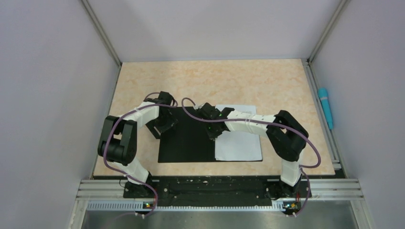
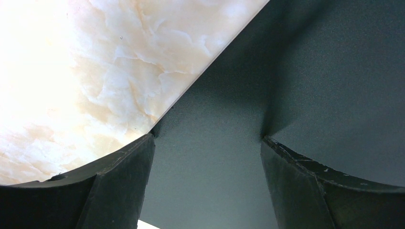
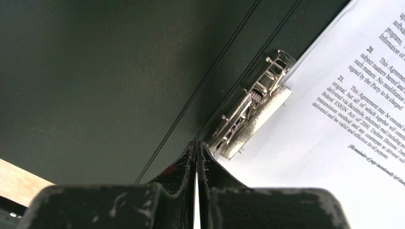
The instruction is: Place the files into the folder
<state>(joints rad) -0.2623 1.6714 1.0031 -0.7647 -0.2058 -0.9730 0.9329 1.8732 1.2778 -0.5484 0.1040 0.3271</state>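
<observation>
- Two arms reach over the folder (image 1: 186, 140), which lies open on the tabletop (image 1: 239, 81), black inside up
- Files (image 1: 239, 145) lie on its right half, their left edge at the metal clip (image 3: 253, 114)
- Left gripper (image 2: 208, 137): fingers apart over the folder's far left edge
- Right gripper (image 3: 196, 143): fingers pressed together, tips just beside the clip on the spine
- Blue stick (image 1: 325, 107) lies by the right wall

white files (image 3: 305, 157), clause numbers "20" and "21", words "This Agreement", remaining print too small to read
</observation>
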